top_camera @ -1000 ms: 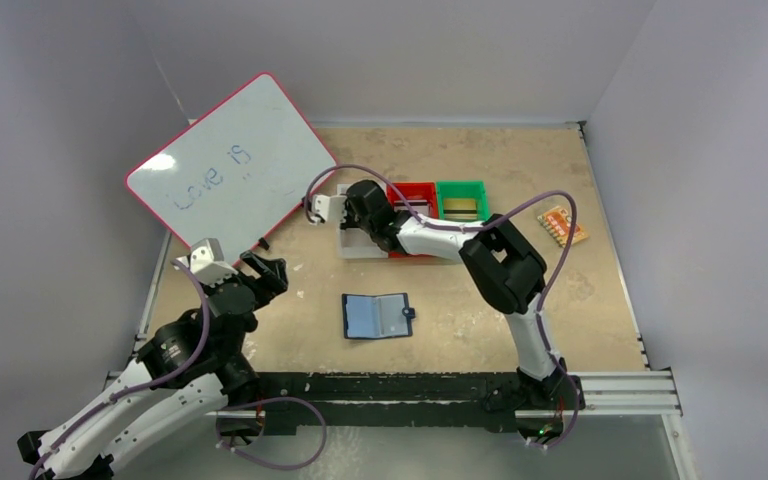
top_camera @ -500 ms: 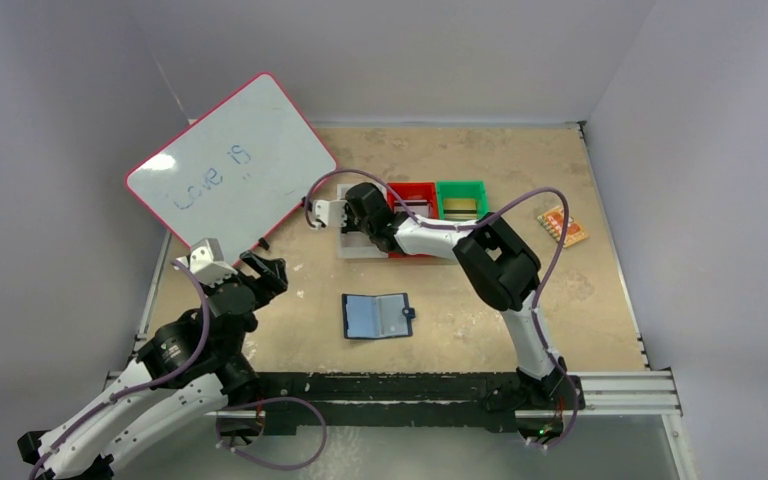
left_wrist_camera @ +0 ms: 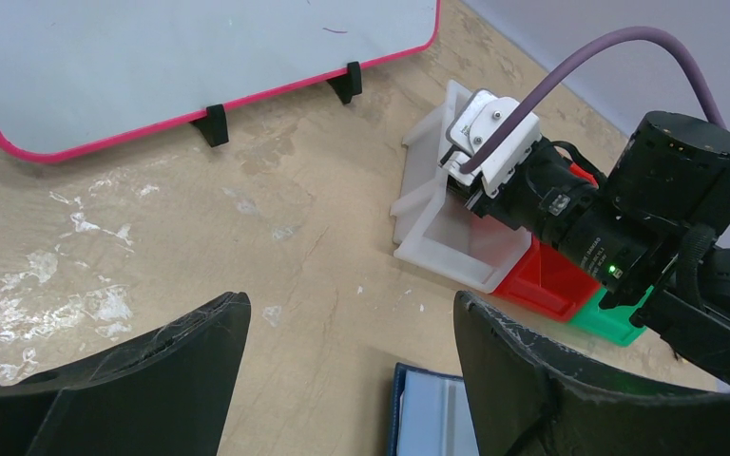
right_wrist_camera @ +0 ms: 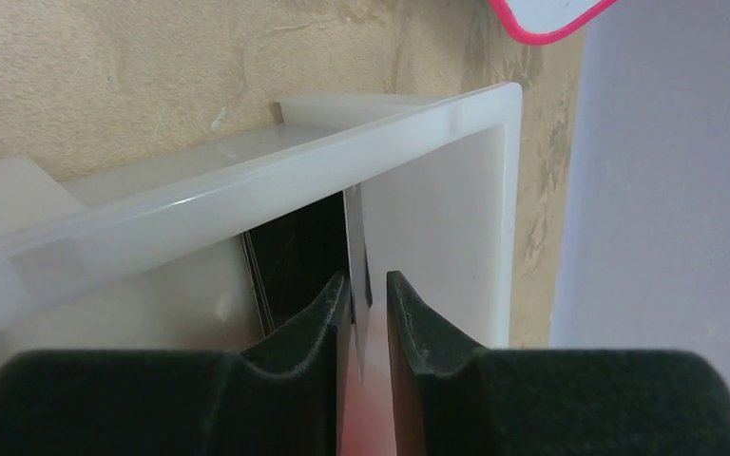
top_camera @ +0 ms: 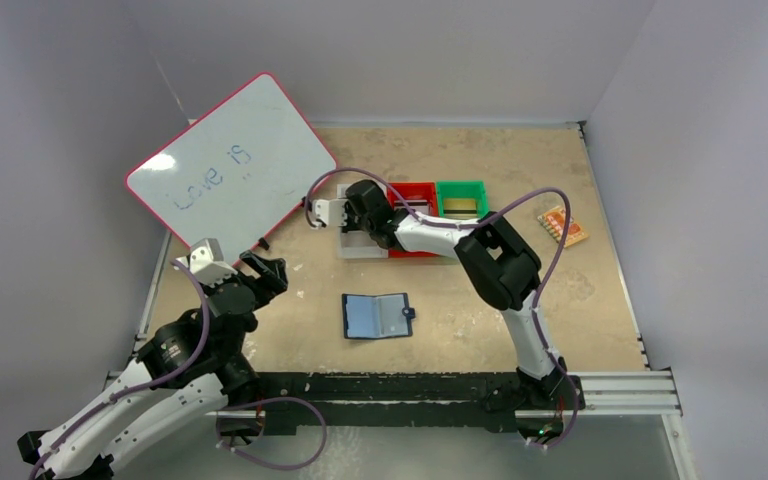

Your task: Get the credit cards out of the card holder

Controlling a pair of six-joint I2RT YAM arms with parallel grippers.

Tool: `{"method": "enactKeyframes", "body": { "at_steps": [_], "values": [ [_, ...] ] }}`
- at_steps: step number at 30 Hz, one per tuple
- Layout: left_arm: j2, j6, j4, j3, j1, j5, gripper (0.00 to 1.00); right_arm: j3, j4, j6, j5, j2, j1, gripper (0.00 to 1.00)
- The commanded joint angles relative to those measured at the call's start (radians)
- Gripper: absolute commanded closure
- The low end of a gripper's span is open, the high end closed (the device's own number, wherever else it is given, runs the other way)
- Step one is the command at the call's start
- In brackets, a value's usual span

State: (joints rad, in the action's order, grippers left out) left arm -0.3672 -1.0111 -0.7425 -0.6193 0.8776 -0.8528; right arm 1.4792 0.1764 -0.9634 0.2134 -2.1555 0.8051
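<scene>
The navy card holder (top_camera: 377, 316) lies open on the table, pale blue inside up; its left edge shows in the left wrist view (left_wrist_camera: 432, 418). My right gripper (top_camera: 358, 224) points down into the white bin (top_camera: 360, 250). In the right wrist view the gripper (right_wrist_camera: 368, 285) is slightly open around a thin credit card (right_wrist_camera: 355, 237) seen edge-on, standing inside the bin (right_wrist_camera: 247, 176). Dark cards (right_wrist_camera: 285, 256) stand just left of it. My left gripper (top_camera: 265, 272) is open and empty (left_wrist_camera: 352, 313), hovering left of the card holder.
A red bin (top_camera: 422, 190) and a green bin (top_camera: 461, 200) adjoin the white bin on its right. A pink-rimmed whiteboard (top_camera: 230, 170) stands at the back left. An orange patterned piece (top_camera: 563, 226) lies at the far right. Walls enclose the table.
The right arm shifted slightly left over the white bin a second ago and has held still since. The left arm and the card holder have not moved.
</scene>
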Motion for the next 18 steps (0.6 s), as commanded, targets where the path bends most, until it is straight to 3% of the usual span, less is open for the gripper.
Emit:
{"method": "enactKeyframes", "body": {
  "at_steps": [1, 18],
  "values": [
    [-0.007, -0.001, 0.012, -0.017, 0.003, -0.014, 0.22, 0.037, -0.019, -0.006, -0.029, 0.009, -0.007, 0.76],
    [-0.015, 0.000, 0.021, -0.011, 0.005, -0.007, 0.22, 0.056, -0.088, 0.008, -0.087, 0.009, -0.028, 0.68]
  ]
}}
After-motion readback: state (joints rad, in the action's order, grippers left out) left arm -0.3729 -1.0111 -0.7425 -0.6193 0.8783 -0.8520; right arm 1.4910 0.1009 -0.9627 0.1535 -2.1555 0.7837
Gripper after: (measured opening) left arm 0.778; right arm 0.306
